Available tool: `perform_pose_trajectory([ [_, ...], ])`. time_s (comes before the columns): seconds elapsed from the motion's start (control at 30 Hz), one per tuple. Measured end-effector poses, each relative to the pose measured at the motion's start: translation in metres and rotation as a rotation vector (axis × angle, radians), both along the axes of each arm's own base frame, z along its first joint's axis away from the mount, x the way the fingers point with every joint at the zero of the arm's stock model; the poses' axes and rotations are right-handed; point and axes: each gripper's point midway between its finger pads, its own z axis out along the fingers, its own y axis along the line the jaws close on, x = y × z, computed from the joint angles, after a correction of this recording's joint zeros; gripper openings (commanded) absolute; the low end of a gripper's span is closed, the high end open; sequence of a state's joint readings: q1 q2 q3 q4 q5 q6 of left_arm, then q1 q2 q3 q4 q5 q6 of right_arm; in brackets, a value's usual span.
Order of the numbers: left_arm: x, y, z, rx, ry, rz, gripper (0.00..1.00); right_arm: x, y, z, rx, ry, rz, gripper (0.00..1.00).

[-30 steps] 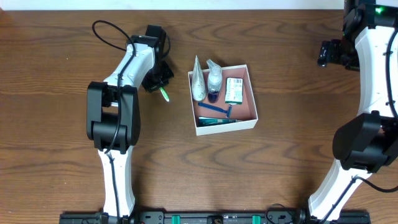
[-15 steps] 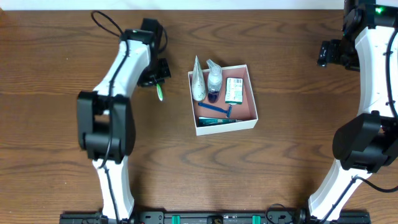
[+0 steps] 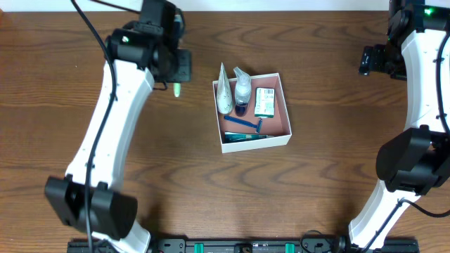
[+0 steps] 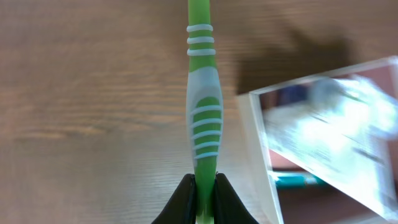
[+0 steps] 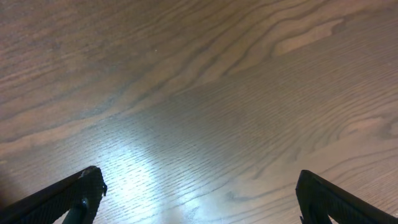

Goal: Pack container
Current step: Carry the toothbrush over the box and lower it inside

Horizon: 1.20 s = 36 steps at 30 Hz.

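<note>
Rising off the desk (image 3: 316,197) over the last second, the toothbrush (image 3: 176,90) is now hanging under the left arm (image 3: 112,105), which is stretching out taller and reaching farther than before. The right arm (image 3: 422,63) is staying parked at the far right.

The left jaws are clenching the toothbrush (image 4: 204,124) by the thin end of its green handle, so the rest is sticking out clear of the fingers. That hold is probably leaving room to lay the brush down flat without the jaws hitting a wall.

The container (image 3: 256,143) is sitting mid-desk, right of the brush and apart from it. Its white wall (image 4: 254,143) is showing beside the handle in the left wrist view, the inside blurred there. It is already carrying a tube (image 3: 223,91) and a bottle (image 3: 242,88) leaning over the far wall, a packet (image 3: 264,102), a razor (image 3: 245,124) and a teal item (image 3: 246,137) along the near wall. What that item is cannot be told.

The right jaws are standing released, wide apart over bare wood, holding nothing.

Judging by this, the arm is carrying the brush over for packing. The freest floor seems to be at the right, near the packet.
</note>
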<state>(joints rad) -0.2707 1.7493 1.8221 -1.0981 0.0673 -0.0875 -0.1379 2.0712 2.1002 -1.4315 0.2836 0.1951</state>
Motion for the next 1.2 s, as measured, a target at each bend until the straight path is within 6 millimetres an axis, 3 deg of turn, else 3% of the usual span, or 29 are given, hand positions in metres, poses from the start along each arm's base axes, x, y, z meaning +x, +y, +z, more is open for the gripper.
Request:
perform_pose_trajectory([
  [0.2,-0.039,-0.061,0.03,0.027,-0.079,-0.275,0.09,0.0,0.0,0.0,0.0,0.0,0.0,0.99],
  [0.3,-0.06,-0.092,0.034,0.048,-0.097,-0.419,0.09,0.0,0.0,0.0,0.0,0.0,0.0,0.99],
  [0.47,-0.082,-0.125,0.033,0.062,-0.107,-0.556,0.09,0.0,0.0,0.0,0.0,0.0,0.0,0.99],
  [0.6,-0.088,-0.139,0.027,0.074,-0.101,-0.614,0.09,0.0,0.0,0.0,0.0,0.0,0.0,0.99],
  [0.73,-0.085,-0.147,0.009,0.095,-0.065,-0.639,0.09,0.0,0.0,0.0,0.0,0.0,0.0,0.99],
  [1.2,-0.076,-0.154,-0.033,0.17,0.014,-0.74,0.09,0.0,0.0,0.0,0.0,0.0,0.0,0.99],
])
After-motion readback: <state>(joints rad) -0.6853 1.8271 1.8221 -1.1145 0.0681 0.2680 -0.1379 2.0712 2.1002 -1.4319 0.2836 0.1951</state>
